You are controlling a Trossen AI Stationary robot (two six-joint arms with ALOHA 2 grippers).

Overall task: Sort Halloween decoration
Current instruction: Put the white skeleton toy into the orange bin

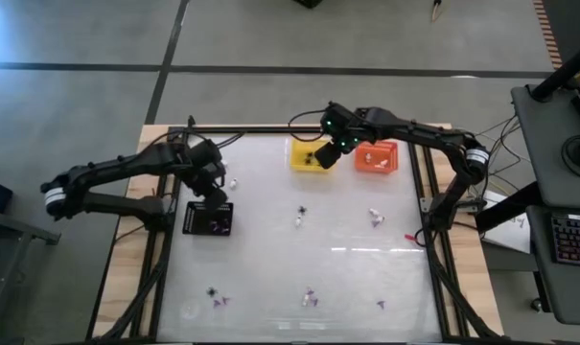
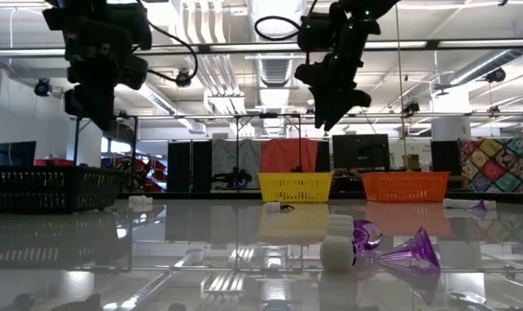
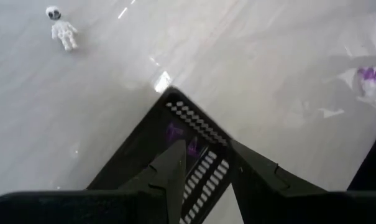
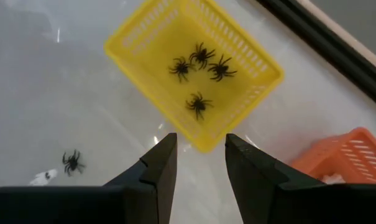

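Right gripper [image 4: 197, 162] hangs over the near lip of the yellow basket [image 1: 310, 156] by the tabletop's far edge, fingers parted a narrow gap, nothing between them; looks like a drop-off is done, since four black spiders [image 4: 200, 81] sit on the basket floor. Left gripper [image 3: 206, 171] hovers over the black basket [image 1: 209, 218] near the left edge, also narrowly parted and empty; purple bits [image 3: 178, 134] show on its floor. So the sort goes by colour/type: spiders to yellow, purple to black, and the orange basket [image 1: 377, 157] beside the yellow one probably takes the white pieces, since some show inside it. Judging by what's still loose, roughly midway. Remaining: a black spider [image 4: 71, 162] with a white piece just beside it mid-table, a white skeleton figure [image 3: 62, 28] just off the black basket's far corner, another white piece [image 1: 376, 218] toward the right edge, and purple and dark trinkets [image 1: 311, 299] strung along the near edge. Next move for the right arm is probably that mid-table spider: low, thin-legged, light plastic on a glossy, reflective tabletop, so it needs a straight-down approach and fingers closing over the body, not the legs. Baskets are rigid perforated plastic with flared walls. The purple pieces [image 2: 399, 250] are translucent and cone-shaped and may roll.
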